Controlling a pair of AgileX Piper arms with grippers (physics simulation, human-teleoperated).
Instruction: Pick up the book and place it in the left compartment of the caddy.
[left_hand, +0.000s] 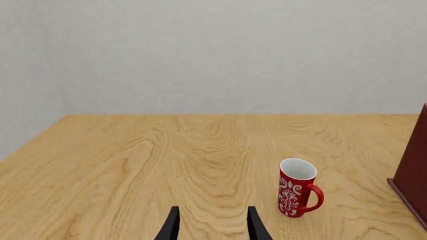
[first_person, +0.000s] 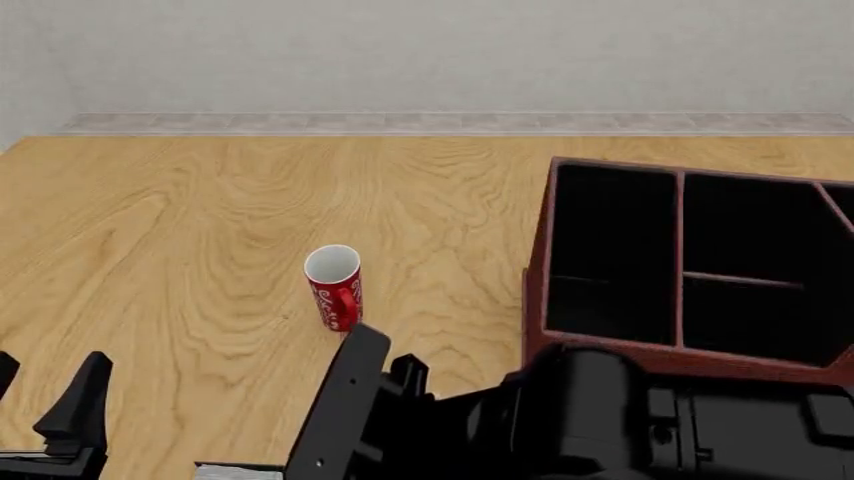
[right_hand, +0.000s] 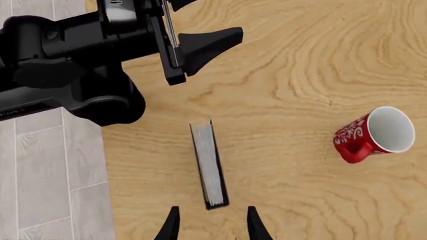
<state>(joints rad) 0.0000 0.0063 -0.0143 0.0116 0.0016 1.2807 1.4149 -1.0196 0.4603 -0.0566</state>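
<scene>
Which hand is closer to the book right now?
Right. The right hand hangs open directly above the book, which stands on edge near the table's near edge. The left hand is open too, off to the book's side, facing the red mug.

The book (right_hand: 209, 165) stands on edge on the wooden surface (right_hand: 287, 90), a thin black hardcover with its white page edges facing up, close to the surface's near edge and well apart from the caddy. The caddy (first_person: 537, 290) is a large dark red-brown open-top box with a black interior, upright on the surface. Its left compartment (first_person: 614, 255) is the long, narrow black-lined section running the caddy's full depth, beside shorter sections split by a crossbar; nothing shows inside it.
</scene>
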